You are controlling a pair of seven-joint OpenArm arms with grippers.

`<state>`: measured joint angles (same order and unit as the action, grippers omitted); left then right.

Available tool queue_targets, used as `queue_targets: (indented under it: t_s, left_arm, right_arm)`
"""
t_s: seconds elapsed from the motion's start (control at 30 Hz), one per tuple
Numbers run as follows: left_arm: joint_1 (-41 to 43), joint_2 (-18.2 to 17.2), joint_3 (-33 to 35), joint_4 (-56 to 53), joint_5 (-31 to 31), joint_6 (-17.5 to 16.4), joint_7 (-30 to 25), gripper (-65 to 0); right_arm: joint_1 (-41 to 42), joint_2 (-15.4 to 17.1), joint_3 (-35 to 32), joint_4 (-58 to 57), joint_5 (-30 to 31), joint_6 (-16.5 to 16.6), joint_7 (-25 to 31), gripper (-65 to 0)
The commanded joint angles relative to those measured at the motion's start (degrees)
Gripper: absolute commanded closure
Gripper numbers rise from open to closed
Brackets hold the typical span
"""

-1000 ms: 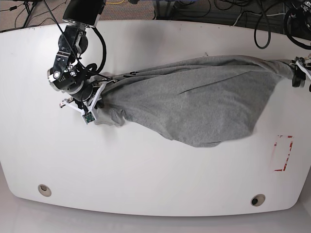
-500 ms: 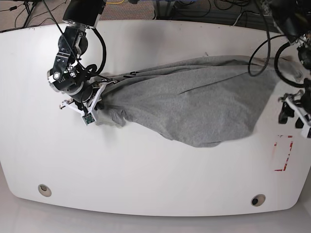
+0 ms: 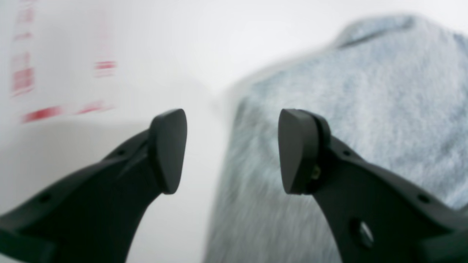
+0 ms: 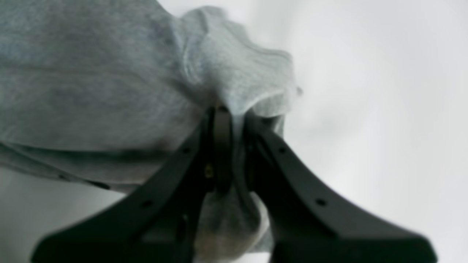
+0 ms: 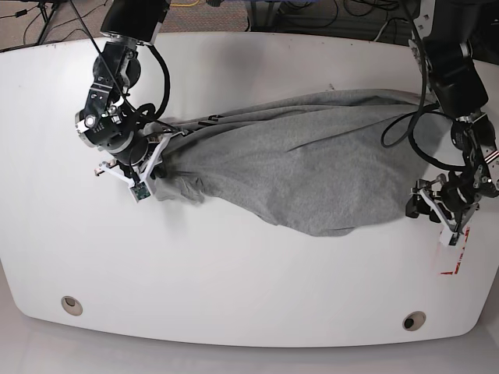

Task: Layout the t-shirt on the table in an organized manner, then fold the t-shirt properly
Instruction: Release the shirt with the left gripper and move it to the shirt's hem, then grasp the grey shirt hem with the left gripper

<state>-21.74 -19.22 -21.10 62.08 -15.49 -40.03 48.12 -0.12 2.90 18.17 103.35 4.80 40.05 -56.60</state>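
The right gripper (image 4: 234, 120) pinched a bunched edge of the light heather-grey cotton t-shirt (image 5: 312, 167), which spread away from it across the white smooth table (image 5: 234, 288). The left gripper (image 3: 232, 146) was moving down, half open, empty, beside the shirt's far edge.

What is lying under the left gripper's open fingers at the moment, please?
Under the left gripper, bare white table shows beneath one finger and the grey t-shirt's edge beneath the other. Whatever lies beneath the shirt is covered.
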Motion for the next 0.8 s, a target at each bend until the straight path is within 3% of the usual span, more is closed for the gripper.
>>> queue_targets:
  t_s: [0.0, 0.37, 0.67, 0.77]
  left_arm:
    - [-2.75, -1.22, 0.66, -3.14, -0.65, 0.03, -2.98, -37.4]
    - [-4.86, -1.22, 3.83, -16.41, -0.56, 0.03, -9.74, -37.4]
    - [-4.86, 1.07, 6.38, -17.38, -0.82, 0.03, -9.48, -37.2]
    - [-4.86, 1.33, 7.96, -17.38, -0.91, 0.03, -9.48, -32.8]
  right_arm:
    - [0.96, 0.40, 0.07, 0.96, 0.87, -0.05, 1.35, -0.8]
    - [1.04, 0.66, 0.16, 0.96, 0.87, -0.05, 1.43, -0.8]
    - [1.04, 0.66, 0.16, 0.96, 0.87, -0.05, 1.43, -0.8]
    - [1.04, 0.66, 0.16, 0.96, 0.87, -0.05, 1.43, -0.8]
